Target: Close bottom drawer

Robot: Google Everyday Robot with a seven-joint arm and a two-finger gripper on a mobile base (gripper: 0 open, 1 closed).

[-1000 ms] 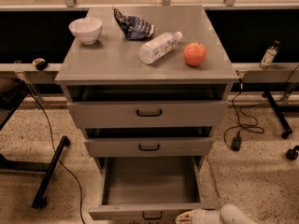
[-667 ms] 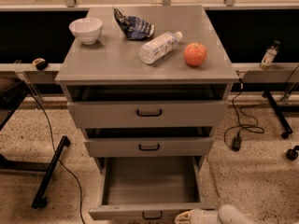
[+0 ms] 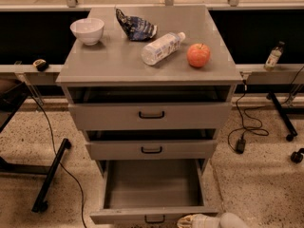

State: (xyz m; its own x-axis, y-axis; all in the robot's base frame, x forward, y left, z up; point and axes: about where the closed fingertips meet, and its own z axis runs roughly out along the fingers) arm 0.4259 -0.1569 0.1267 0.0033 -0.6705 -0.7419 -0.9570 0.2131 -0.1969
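Claw status: my gripper [image 3: 194, 220] sits low, just beside the right end of the bottom drawer [image 3: 152, 186] front; released or clenched, I cannot tell. That drawer is pulled far out past the tabletop [image 3: 109, 63] front edge. Middle drawer [image 3: 152, 149] and top drawer [image 3: 152, 115] stand slightly out. On top: bowl [image 3: 87, 30] at back-left corner, crumpled bag [image 3: 135, 25] by back edge, bottle [image 3: 162, 47] lying mid-top, apple [image 3: 198, 55] near right edge.

Setting: robot test lab or workshop. Evidence: speckled terrazzo floor [image 3: 256, 189], loose cables [image 3: 243, 106] and power adapter [image 3: 240, 145], black stand legs [image 3: 52, 175], castor [image 3: 298, 156], freestanding grey cabinet [image 3: 152, 115] with bowl [image 3: 87, 30], bottle [image 3: 162, 47] and apple [image 3: 198, 55] laid out on its counter [image 3: 114, 56]. Robot end effector [image 3: 194, 221], pale, at lower edge of view, just in front of open bottom drawer [image 3: 152, 186]
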